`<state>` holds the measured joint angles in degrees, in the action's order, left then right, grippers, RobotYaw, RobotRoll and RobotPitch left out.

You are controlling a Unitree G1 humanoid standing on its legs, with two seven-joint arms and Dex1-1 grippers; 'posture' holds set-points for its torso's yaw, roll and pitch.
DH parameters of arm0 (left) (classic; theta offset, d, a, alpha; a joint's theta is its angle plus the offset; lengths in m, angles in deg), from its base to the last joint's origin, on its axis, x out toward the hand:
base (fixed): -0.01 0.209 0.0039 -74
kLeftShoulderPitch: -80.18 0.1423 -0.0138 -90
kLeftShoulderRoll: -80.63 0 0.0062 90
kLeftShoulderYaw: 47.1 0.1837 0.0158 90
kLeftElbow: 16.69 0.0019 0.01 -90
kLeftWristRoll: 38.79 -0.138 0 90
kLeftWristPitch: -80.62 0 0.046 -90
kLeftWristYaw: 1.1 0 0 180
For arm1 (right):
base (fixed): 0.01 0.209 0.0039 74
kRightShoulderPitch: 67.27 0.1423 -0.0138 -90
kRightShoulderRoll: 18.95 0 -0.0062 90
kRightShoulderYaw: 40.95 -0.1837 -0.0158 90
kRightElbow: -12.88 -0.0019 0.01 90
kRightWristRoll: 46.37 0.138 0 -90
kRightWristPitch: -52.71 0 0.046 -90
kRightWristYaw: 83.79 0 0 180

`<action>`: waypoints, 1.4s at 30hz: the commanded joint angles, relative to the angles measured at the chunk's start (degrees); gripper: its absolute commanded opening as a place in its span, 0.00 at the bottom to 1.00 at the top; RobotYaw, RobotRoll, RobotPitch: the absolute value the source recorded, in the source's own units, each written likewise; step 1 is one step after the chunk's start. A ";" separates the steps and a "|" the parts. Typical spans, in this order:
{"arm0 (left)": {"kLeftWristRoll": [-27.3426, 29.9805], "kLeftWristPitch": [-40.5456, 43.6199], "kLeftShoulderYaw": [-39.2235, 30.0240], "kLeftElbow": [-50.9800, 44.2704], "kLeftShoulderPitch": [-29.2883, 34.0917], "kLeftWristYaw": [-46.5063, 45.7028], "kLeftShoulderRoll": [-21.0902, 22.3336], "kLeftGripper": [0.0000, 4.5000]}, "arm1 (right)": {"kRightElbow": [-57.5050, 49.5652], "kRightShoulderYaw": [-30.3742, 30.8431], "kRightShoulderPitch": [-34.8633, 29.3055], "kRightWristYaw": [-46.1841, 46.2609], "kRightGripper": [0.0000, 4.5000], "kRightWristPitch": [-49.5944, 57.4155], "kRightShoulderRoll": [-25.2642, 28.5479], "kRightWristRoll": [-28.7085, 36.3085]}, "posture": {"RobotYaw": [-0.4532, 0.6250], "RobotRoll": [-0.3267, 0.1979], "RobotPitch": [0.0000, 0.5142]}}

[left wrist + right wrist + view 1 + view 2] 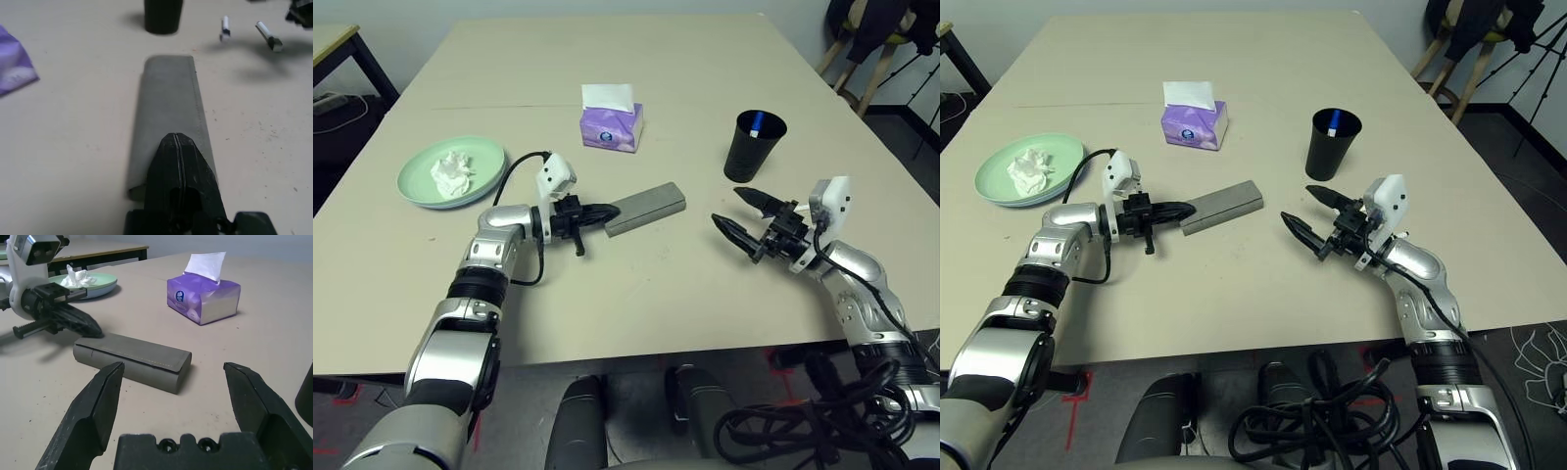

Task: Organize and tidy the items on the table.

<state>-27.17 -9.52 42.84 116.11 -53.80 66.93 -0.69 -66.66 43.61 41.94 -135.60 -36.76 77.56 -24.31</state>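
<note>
1. Grey oblong glasses case is what we take to be the item in hand: it lies flat on the table, roughly mid-table, slanted, with one short end toward our left gripper.
2. Our left gripper's two black fingers are pressed together into a single point with nothing between them. The tip sits at the case's near end, touching or just over it; we cannot tell which.
3. Our right gripper is spread wide and holds nothing. It hovers on the far side of the case from the left gripper, apart from it, with the case lined up between its fingers in the right wrist view.
4. Beyond the case on the right-gripper side stands the black cup, with the blue-and-white pen upright inside it.
5. Behind the case sits a purple tissue box. Well off past the left gripper lies the mint green plate, carrying the crumpled white tissue.
6. Risks, as we judge them:
   - A closed tip pushing one end off-centre could spin the case rather than slide it straight.
   - A hard shove may send it into the open right gripper or toward the cup, tipping cup and pen.
   - If the right gripper closes across the smooth, rounded case at an angle, it may slip out.
</note>
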 commanded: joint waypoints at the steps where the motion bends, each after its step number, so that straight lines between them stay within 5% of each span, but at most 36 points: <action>1: 5.02 2.60 -3.17 -4.22 -3.20 0.53 -0.94 0.01 | 1.49 -0.45 0.51 -0.52 1.00 0.20 0.89 0.24 | 0.43 0.62 0.21; 4: 6.66 7.14 -2.23 -9.32 -2.49 2.67 -0.37 0.14 | 2.51 -0.64 1.19 -1.22 1.00 2.27 1.60 0.92 | 0.44 0.62 0.22; 14: 7.57 12.17 3.42 -24.51 6.50 6.61 -0.16 0.99 | 5.55 0.19 5.04 -9.10 1.00 6.02 11.44 0.26 | 0.43 0.62 0.24; 23: 6.16 7.99 7.32 -23.72 8.14 9.88 0.58 1.00 | 21.57 13.81 19.72 -28.67 1.00 -10.72 28.45 -18.02 | 0.39 0.62 0.28; 30: 6.22 3.48 7.58 -22.36 8.50 10.13 -0.36 1.00 | 33.92 22.17 32.32 -35.80 1.00 -23.71 29.20 -28.64 | 0.39 0.62 0.32; 42: 8.14 4.18 6.77 -25.13 10.40 8.89 -0.54 1.00 | 40.96 31.03 39.79 -40.69 1.00 -36.37 27.58 -37.35 | 0.43 0.62 0.37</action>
<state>-19.58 -5.74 49.73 92.15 -44.42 75.96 -1.22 -26.96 73.36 81.02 -175.94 -71.40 105.50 -60.36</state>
